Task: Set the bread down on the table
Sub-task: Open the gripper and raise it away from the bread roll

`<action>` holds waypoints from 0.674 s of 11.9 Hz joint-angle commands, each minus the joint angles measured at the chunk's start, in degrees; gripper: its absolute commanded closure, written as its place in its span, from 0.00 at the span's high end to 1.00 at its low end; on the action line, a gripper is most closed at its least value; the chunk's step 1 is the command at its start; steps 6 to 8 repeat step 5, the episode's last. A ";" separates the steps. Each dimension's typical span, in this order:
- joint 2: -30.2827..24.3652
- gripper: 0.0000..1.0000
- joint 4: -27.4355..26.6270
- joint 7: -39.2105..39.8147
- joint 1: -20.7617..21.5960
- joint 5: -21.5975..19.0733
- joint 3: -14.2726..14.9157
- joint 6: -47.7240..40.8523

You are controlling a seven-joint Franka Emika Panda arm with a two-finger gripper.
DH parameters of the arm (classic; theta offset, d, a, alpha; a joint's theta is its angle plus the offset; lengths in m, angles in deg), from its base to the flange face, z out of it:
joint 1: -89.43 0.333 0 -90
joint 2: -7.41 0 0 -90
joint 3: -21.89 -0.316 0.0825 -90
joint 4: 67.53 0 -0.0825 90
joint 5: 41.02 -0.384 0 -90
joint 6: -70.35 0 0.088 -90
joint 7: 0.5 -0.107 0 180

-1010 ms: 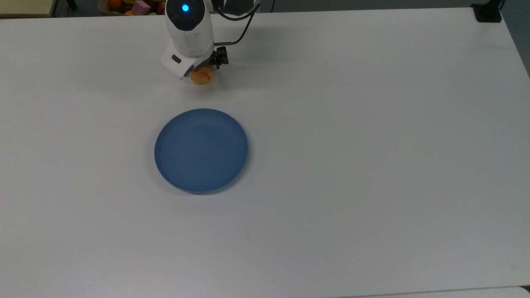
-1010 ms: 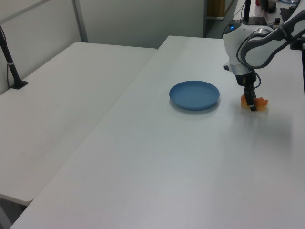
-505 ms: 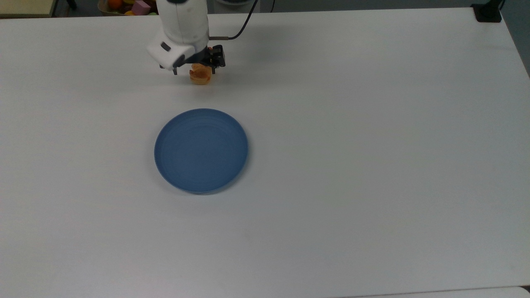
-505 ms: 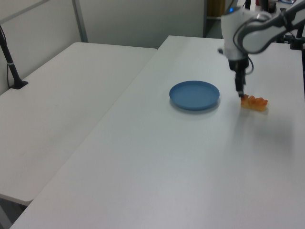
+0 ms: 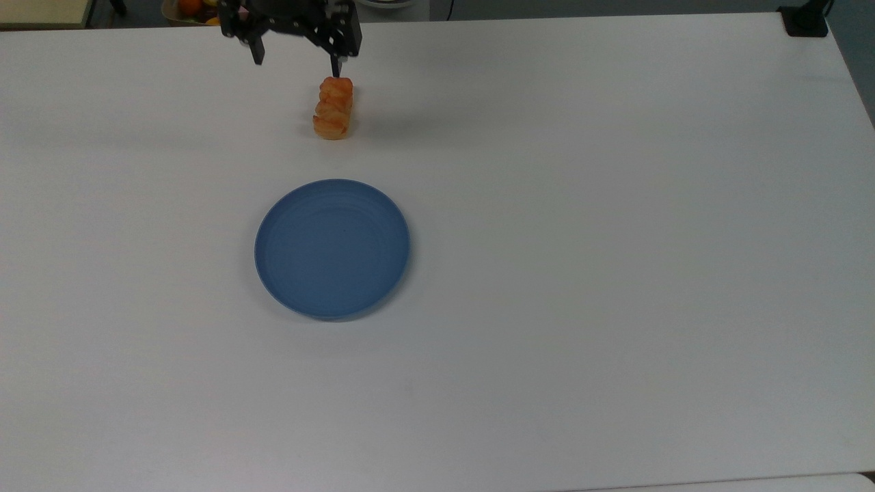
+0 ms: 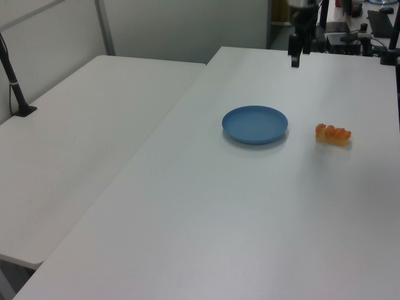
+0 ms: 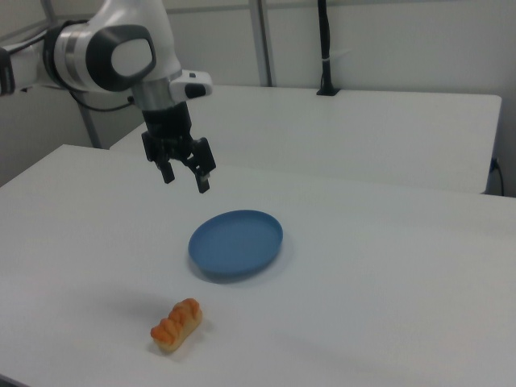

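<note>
1. The gripper (image 7: 186, 177) hangs in the air above the table (image 7: 387, 266), its two dark fingers (image 7: 204, 182) spread wide apart with nothing between them.
2. In the right view the gripper sits well above the bread (image 7: 176, 324), clear of it; the white and grey arm (image 7: 121, 52) rises from it toward the right view's upper left.
3. In the top view the gripper (image 5: 295, 55) is at the upper edge, with one finger tip (image 5: 335, 67) just beyond the bread's far end; the fingers straddle a gap lying mostly to the top view's left of the bread (image 5: 333, 108).
4. In the left view one dark gripper finger (image 6: 294, 55) hangs high over the far part of the table (image 6: 206, 225), well apart from the bread (image 6: 333, 134).
5. The bread lies flat on the bare table surface, free of any contact with the gripper. Its ridged orange crust faces up.
6. A round blue plate (image 5: 333, 249) lies near the bread but separate from it: below the bread in the top view, to the left view's left of it, and beyond it in the right view. The plate (image 7: 236, 242) holds nothing.
7. A second white table (image 6: 81, 125) stands alongside, on the far side of the plate from the bread in the left view.
</note>
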 commanded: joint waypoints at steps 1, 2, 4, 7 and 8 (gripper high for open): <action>-0.28 1.00 1.66 2.27 -0.86 -1.17 -0.39 -4.10; -0.89 1.00 1.57 2.37 -0.86 -1.17 -0.38 -5.42; -0.73 1.00 1.66 2.37 -0.95 -1.17 -0.30 -5.17; -0.64 1.00 1.75 2.37 -1.64 -1.17 -0.30 -4.99; -0.64 1.00 1.75 2.37 -1.64 -1.17 -0.30 -4.99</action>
